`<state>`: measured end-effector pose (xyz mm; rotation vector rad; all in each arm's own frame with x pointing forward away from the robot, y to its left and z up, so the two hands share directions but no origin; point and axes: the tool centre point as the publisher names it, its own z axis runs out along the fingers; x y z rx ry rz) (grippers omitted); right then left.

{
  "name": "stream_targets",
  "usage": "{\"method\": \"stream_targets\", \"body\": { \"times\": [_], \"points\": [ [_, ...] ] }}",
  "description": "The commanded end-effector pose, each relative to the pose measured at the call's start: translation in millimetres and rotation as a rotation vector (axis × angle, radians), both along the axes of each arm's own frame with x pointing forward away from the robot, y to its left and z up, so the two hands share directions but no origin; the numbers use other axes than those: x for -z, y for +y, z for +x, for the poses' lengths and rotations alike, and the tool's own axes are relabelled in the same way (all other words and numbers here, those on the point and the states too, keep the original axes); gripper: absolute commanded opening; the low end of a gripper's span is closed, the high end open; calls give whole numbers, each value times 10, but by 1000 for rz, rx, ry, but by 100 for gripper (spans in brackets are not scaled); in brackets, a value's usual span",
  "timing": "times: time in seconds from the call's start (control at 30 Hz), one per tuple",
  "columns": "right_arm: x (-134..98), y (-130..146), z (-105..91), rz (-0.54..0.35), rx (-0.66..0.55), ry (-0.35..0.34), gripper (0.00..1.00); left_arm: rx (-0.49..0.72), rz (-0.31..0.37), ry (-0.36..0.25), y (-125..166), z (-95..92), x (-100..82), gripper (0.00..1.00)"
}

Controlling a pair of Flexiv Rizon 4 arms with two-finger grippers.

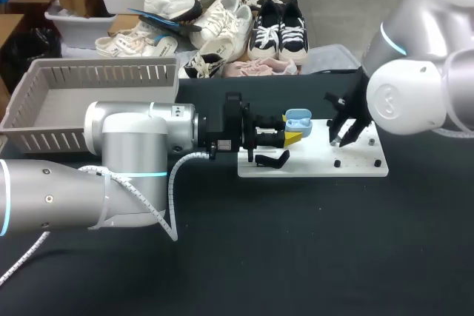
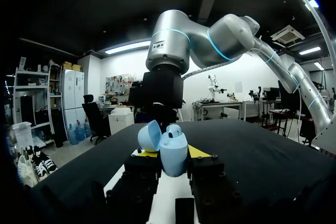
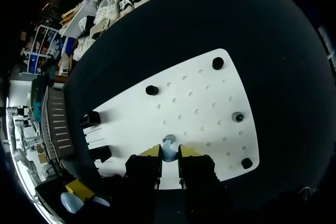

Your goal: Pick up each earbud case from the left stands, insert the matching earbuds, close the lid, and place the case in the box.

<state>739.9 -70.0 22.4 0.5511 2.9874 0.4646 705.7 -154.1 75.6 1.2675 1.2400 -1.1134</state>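
Note:
My left gripper point(image 1: 290, 129) holds a light blue earbud case point(image 1: 298, 118) upright over the left end of the white board point(image 1: 355, 166). In the left wrist view the case point(image 2: 174, 157) sits between both fingers of that gripper point(image 2: 173, 167), its lid point(image 2: 148, 136) swung open and one earbud point(image 2: 175, 129) seated inside. My right gripper point(image 1: 343, 138) stands low over the board's right half. In the right wrist view its yellow tips point(image 3: 169, 153) press on both sides of a pale blue earbud point(image 3: 168, 149) resting on the board point(image 3: 199, 103).
A grey slatted basket point(image 1: 44, 109) stands at the back left. Black case stands point(image 1: 270, 159) sit on the board's left end. Black pegs point(image 3: 152, 90) point(image 3: 218, 63) and a small round holder point(image 3: 238, 117) dot the board ahead of the right gripper.

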Motion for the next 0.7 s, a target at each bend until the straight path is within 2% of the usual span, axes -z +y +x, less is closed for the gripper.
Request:
{"method": "stream_targets", "body": {
  "times": [0.03,0.47,0.7],
  "points": [
    [-8,5,-4,-2,1,4,0,-1,-2,-1,-2,-1,7,0],
    [-323,-77,-236,3,-10,-53,0,-1,-2,-1,-2,-1,7,0],
    [-457,-122,-366,-97,-128,-103,0,-1,-2,-1,-2,-1,7,0]
  ]
}}
